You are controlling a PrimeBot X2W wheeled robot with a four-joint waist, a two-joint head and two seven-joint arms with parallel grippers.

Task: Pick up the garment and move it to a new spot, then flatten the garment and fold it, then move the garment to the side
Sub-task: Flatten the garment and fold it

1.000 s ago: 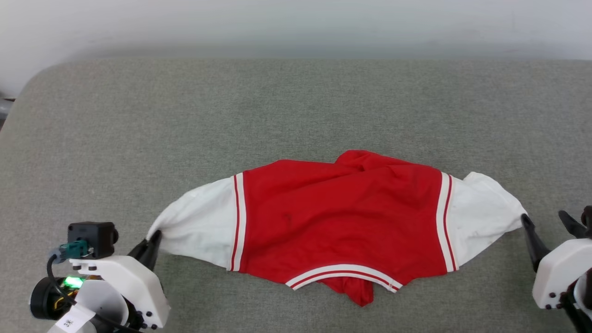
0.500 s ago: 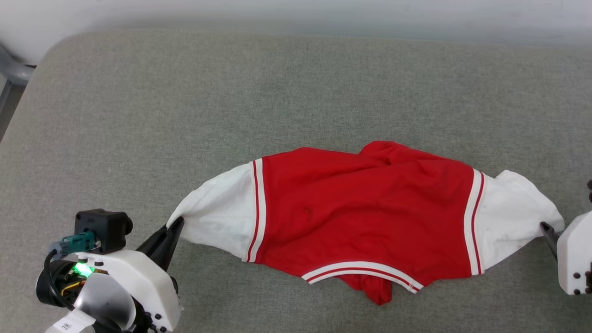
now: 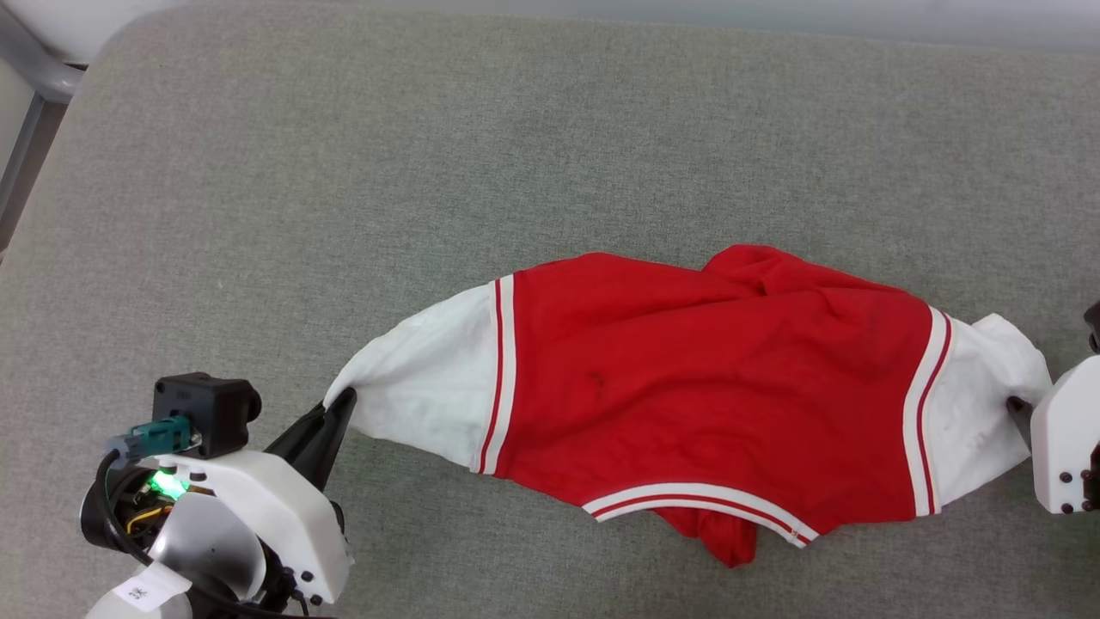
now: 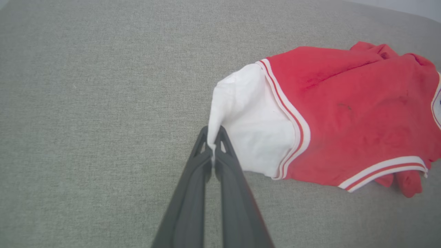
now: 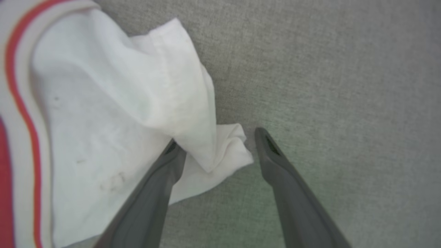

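Head view: left hand (image 3: 342, 401) pinches garment (image 3: 705, 387) sleeve edge.

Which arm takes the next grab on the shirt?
Right. The right pincer stands open with a corner of the shirt's sleeve between its fingers; the left pincer is shut on the other sleeve.

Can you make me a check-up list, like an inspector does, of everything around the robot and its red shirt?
Surface: grey fabric pad, with a rounded far-left corner.
Job's things: garment lies spread sideways, its red body rumpled and a white sleeve out to each side.
Clutter: nothing seen.
Grippers: left gripper shut on the left sleeve's edge; right gripper open, the right sleeve's corner between its fingers.
Cables: black cable loops at the left arm's wrist.
Surroundings: grey metal bar beyond the pad's far-left corner.
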